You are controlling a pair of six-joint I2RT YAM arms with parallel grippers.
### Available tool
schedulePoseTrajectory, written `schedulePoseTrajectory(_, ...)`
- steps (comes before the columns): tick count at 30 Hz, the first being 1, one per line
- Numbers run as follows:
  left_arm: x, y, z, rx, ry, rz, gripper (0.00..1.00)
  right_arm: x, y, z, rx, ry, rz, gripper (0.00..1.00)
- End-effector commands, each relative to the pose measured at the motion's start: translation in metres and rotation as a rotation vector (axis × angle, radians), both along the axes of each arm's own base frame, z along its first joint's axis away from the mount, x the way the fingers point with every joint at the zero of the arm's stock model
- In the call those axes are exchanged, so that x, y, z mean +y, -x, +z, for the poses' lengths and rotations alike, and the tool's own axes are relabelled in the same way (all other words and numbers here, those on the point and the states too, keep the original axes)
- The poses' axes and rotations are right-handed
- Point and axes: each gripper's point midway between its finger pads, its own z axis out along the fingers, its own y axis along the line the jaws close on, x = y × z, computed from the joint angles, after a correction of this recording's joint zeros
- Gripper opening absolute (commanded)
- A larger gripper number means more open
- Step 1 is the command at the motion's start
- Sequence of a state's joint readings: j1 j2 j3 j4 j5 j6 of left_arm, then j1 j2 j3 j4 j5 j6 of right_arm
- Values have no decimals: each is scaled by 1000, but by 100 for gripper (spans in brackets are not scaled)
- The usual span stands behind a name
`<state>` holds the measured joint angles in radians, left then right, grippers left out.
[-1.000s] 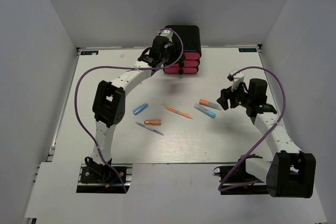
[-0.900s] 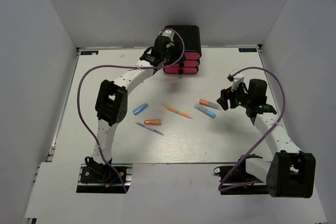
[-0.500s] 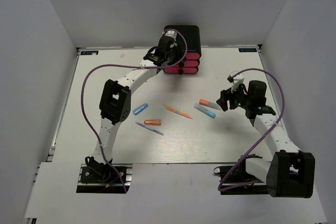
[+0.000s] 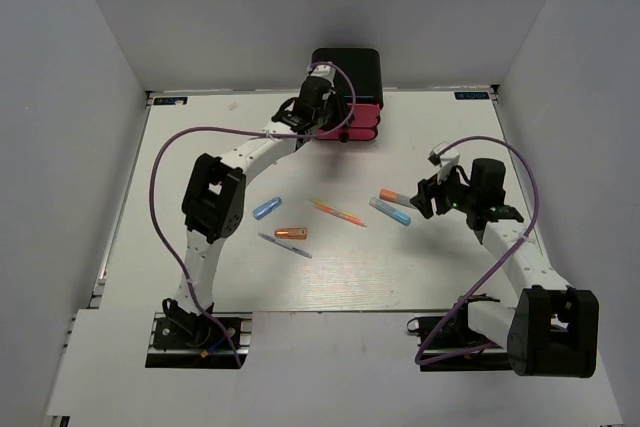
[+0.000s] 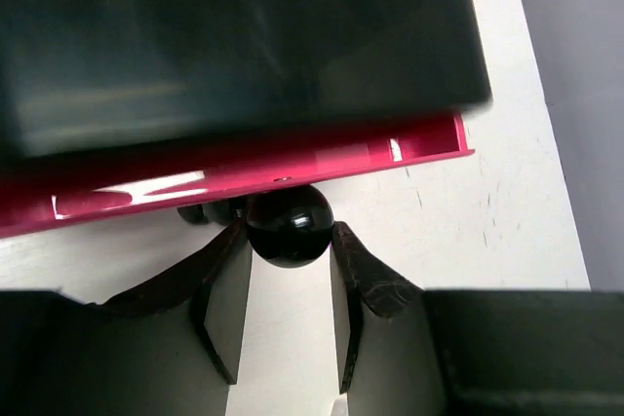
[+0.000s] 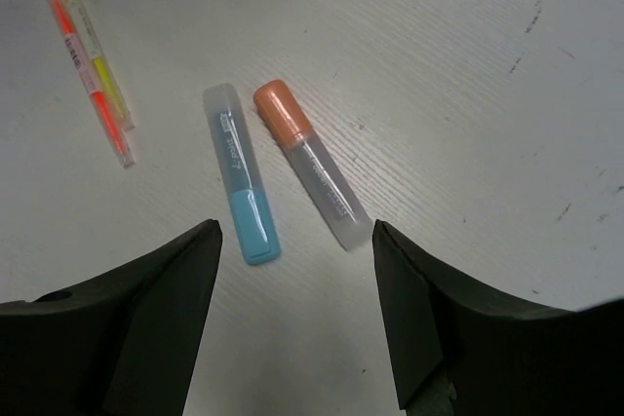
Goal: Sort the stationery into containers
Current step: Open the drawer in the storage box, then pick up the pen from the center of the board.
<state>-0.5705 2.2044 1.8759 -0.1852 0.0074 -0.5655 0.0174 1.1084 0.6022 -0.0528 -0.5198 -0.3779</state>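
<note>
A black cabinet (image 4: 345,67) with pink drawers (image 4: 368,122) stands at the table's far edge. My left gripper (image 4: 335,127) is at the drawer fronts. In the left wrist view it (image 5: 290,239) is shut on the black knob (image 5: 288,226) of a pink drawer (image 5: 244,168). My right gripper (image 4: 425,197) is open and empty. It (image 6: 295,233) hovers just short of the light blue marker (image 6: 240,185) and the orange-and-white marker (image 6: 312,163). The thin orange-pink pen (image 4: 337,211), short blue marker (image 4: 267,208), short orange marker (image 4: 291,233) and thin blue-grey pen (image 4: 285,245) lie mid-table.
Grey walls close in the white table (image 4: 200,147) on three sides. A purple cable (image 4: 160,167) loops beside each arm. The pens lie in a loose row between the two arms.
My left gripper has closed on the drawer knob. My right gripper has barely moved. The pens have not moved.
</note>
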Motion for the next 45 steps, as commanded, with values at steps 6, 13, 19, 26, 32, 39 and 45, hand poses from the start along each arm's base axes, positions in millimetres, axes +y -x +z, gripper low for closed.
schedulePoseTrajectory(6, 18, 75, 5, 24, -31, -44, 2, 16, 17, -13, -71, 40, 214, 69)
schedulePoseTrajectory(13, 22, 75, 6, 24, -31, -23, 55, 19, 6, -18, -121, 87, 302, 70)
schedulePoseTrajectory(19, 30, 84, 8, 25, -37, -15, 69, 18, -2, -27, -149, 156, 392, 61)
schedulePoseTrajectory(26, 45, 107, 12, 1, -25, -27, 80, 12, -19, -41, -118, 225, 424, 62)
schedulePoseTrajectory(32, 57, 123, 8, 14, -34, -28, 82, 8, -35, -57, -51, 252, 440, 66)
schedulePoseTrajectory(39, 66, 136, 11, 6, -39, -32, 82, 8, -47, -76, 24, 294, 455, 65)
schedulePoseTrajectory(45, 76, 147, 5, 25, -37, -15, 84, 9, -49, -94, 65, 377, 482, 59)
